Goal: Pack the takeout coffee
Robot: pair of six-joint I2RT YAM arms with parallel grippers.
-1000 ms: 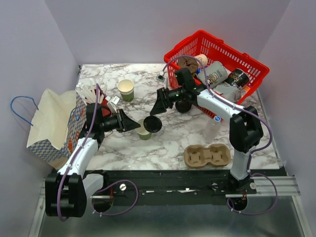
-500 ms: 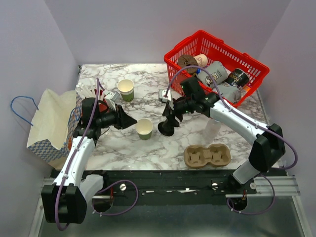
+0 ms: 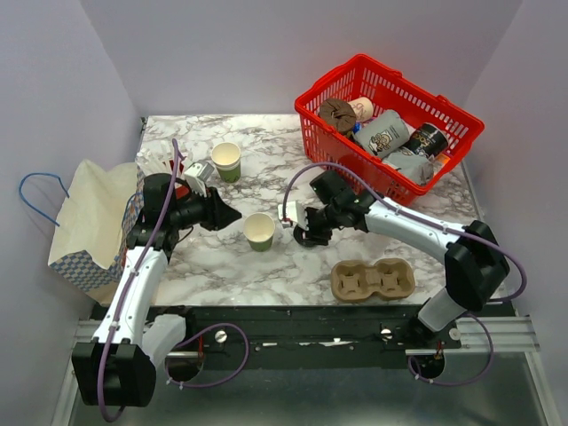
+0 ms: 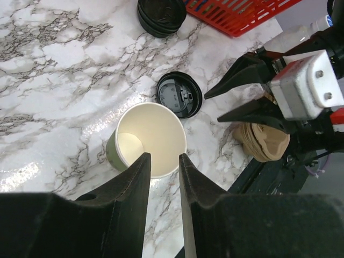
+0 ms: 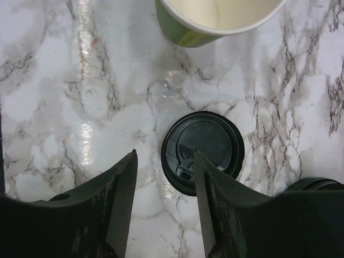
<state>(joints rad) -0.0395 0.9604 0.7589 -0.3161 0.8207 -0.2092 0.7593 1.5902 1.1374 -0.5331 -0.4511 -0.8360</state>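
takeout coffee (image 3: 260, 231): olive paper cup, upright on the worktop (image 3: 222, 266), lid off, well out from the red basket (image 3: 327, 78) on its front-left side. inside shows bare cream, so likely empty: very light, thin wall, easy to crush or tip. best taken low around the wall with a soft squeeze, not by the rim. its black lid (image 5: 202, 150) lies flat just beside the cup on the basket side. thin stiff plastic, probably slick, so take it by the edge. right fingers (image 5: 131, 166) are part open, one over the lid and one off its edge, holding nothing; contact unclear. left fingers (image 4: 141, 177) show a narrow gap, nothing held, on the cup's side away from the basket, apart from it.
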